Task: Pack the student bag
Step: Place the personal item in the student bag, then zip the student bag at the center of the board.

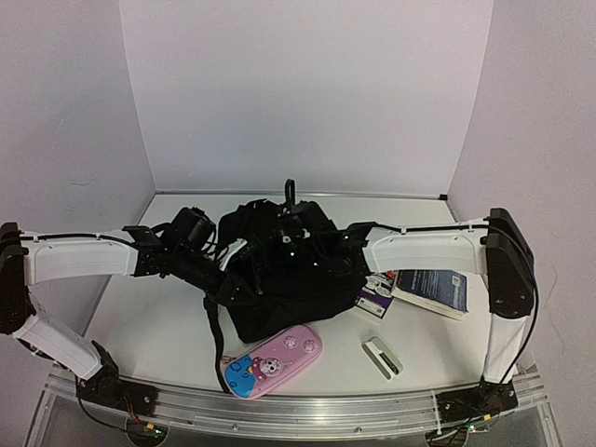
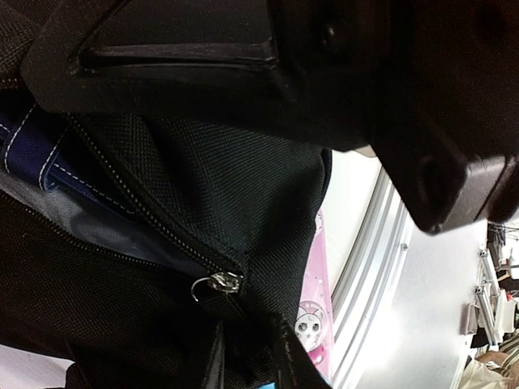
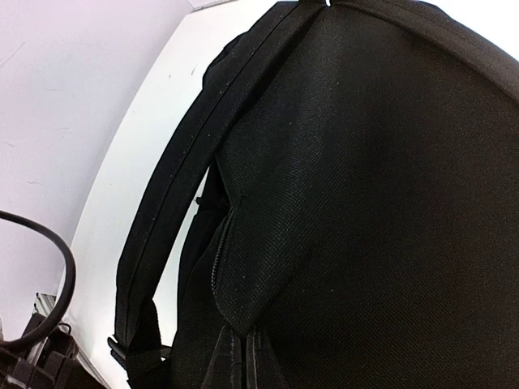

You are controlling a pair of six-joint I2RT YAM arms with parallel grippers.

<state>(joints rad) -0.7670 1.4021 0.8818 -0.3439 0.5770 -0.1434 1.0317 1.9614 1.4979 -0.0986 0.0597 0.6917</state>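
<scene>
A white flat table (image 1: 168,326) carries everything. At its centre sits the student bag (image 1: 279,289), a large black soft fabric backpack, slumped with its top handle sticking up toward 12 o'clock and a strap trailing off toward 7 o'clock.

The left gripper (image 1: 240,253) meets the bag at its 9 o'clock edge. In the left wrist view, a fold of the bag's black weave lies between its jaws, but whether they pinch it cannot be told. The right gripper (image 1: 321,244) is on the bag, left of its centre, with its pincer fully closed. Whether it holds any fabric cannot be told.

A dark-covered paperback book (image 1: 433,289) lies at 3 o'clock of the bag. A pink-and-blue cartoon pencil case (image 1: 275,361) lies at 6 o'clock, just beside the bag's base. A purple-and-white flat packet (image 1: 375,300) rests at 4 o'clock between bag and book. A small white oblong device (image 1: 382,357) lies at 5 o'clock, apart from the rest.

Inside the bag's open zip, a navy item with white stitching (image 2: 32,154) lies on grey lining (image 2: 73,219). A small metal zipper pull (image 2: 217,284) hangs at the zip's end.
</scene>
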